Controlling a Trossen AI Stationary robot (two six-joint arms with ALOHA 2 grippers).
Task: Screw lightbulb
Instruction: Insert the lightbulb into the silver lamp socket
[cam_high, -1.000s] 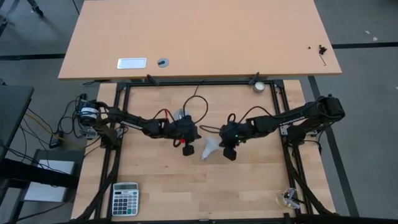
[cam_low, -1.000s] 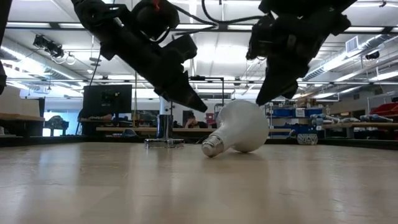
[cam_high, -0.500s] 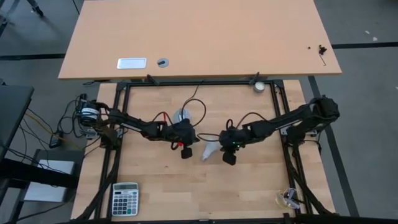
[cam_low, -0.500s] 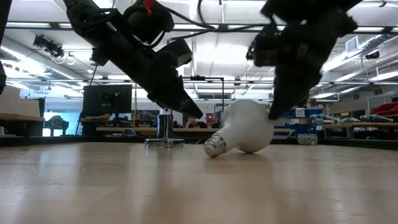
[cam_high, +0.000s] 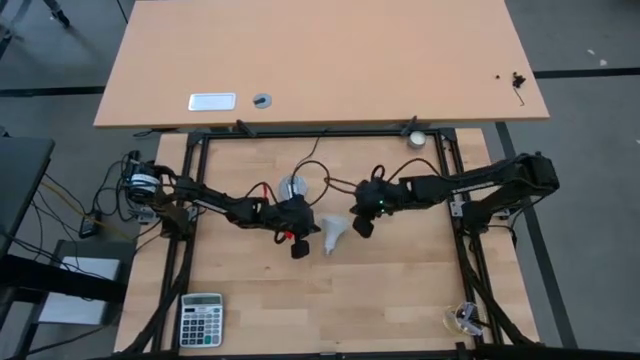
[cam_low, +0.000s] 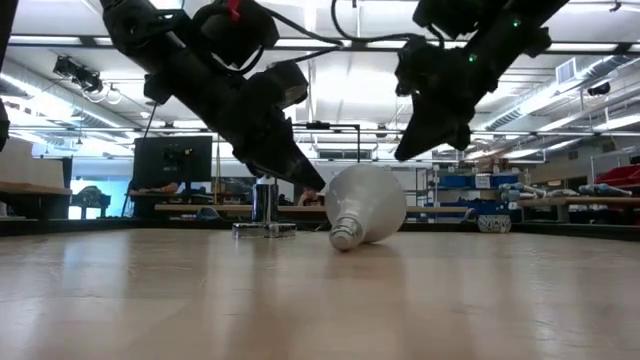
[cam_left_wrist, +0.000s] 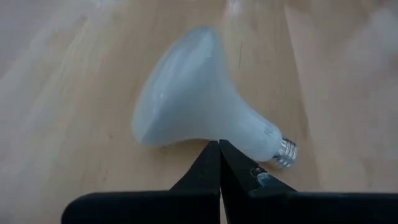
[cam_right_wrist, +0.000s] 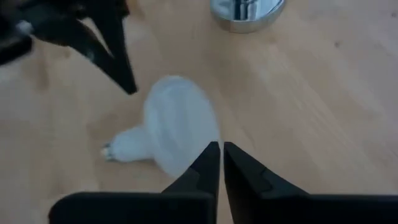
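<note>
The white lightbulb lies on its side on the wooden table, dome toward the far edge, silvery screw base toward the near edge. My left gripper is shut, slanting down, its tips right at the bulb's left side. My right gripper is shut and hangs above and to the right of the dome, clear of it; from its wrist view the bulb lies just past its fingertips. The silver socket base stands behind the left gripper. My left gripper stands with its shut fingertips against the edge of the bulb's tapering neck, coming slanting down from the table's left. I cannot tell whether they touch it. The bulb rests on the table.
A calculator lies at the near left corner. A small round disc sits at the far right edge, and a small clear object at the near right. The socket's black cord loops beyond it. A larger tabletop lies beyond.
My right gripper dipped beside the dome's right side, then rose and went toward the far edge. The bulb has turned on the table: its screw base, which pointed left, now points toward the near edge, and the dome has shifted a little toward the left gripper.
</note>
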